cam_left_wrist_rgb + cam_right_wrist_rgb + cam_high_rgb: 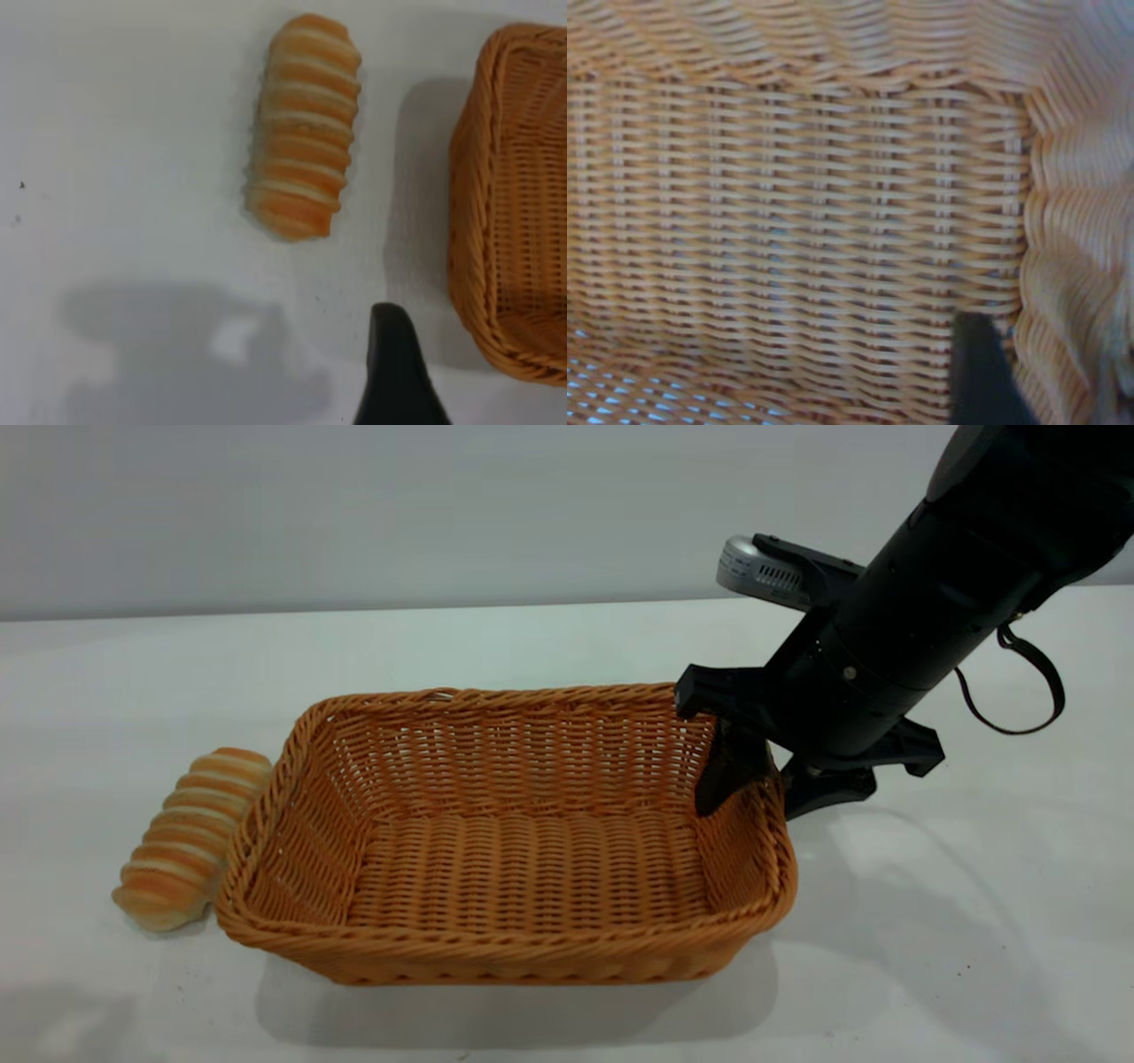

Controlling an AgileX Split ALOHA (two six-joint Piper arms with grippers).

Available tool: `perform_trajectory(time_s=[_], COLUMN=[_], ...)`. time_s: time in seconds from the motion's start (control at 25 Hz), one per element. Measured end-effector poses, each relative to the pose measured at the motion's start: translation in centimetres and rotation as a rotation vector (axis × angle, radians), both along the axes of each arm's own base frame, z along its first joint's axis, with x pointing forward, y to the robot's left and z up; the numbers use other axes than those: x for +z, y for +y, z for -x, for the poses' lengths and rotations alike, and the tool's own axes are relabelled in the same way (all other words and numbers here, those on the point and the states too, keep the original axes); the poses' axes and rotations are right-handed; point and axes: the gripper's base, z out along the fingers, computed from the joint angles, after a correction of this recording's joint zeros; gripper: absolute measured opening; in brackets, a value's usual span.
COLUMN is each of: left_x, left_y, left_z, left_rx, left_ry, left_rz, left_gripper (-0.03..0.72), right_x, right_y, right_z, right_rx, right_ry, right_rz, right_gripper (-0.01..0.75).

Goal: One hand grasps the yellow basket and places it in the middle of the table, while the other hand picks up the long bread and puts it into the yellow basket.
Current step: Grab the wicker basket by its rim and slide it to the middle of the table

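The yellow basket (pixel 505 868) stands on the white table (pixel 930 957), near the middle. My right gripper (pixel 775 784) straddles the basket's right end wall, one finger (pixel 728 779) inside and one outside, now opening. In the right wrist view the inside finger (pixel 979 372) lies against the woven wall (pixel 788 221). The long bread (pixel 190 837) lies on the table just left of the basket. The left wrist view shows the long bread (pixel 304 124) a small gap away from the basket (pixel 514 204). My left gripper (pixel 399 372) hovers above the table near them, seen only in part.
A grey wall rises behind the table's far edge (pixel 354 613). Bare tabletop lies in front of the basket, to its right and behind it. The left arm is out of the exterior view.
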Motion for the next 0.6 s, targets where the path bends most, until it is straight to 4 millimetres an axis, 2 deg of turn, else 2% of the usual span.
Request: perform_trajectory(time_s=[0.08,0.24,0.6], left_x=[-0.2,-1.5,-5.6], left_y=[0.0,0.0,-0.1], left_z=[-0.2,-0.9,-3.9], left_rx=[-0.002,-0.005,-0.055], left_ry=[0.011,0.072,0.188], left_rz=[-0.003,-0.011,-0.065], left_gripper=[0.529,0.529,0.529], right_x=[0.2,1.6,6.7], right_y=[0.0,-0.1,-0.4], right_z=[0.0,0.1,1.2], right_rx=[0.016,0.098,0.279], right_ry=[-0.012,-0.062,-0.151], right_rz=[0.008,0.039,0.079], right_gripper=[0.533,0.649,0.656])
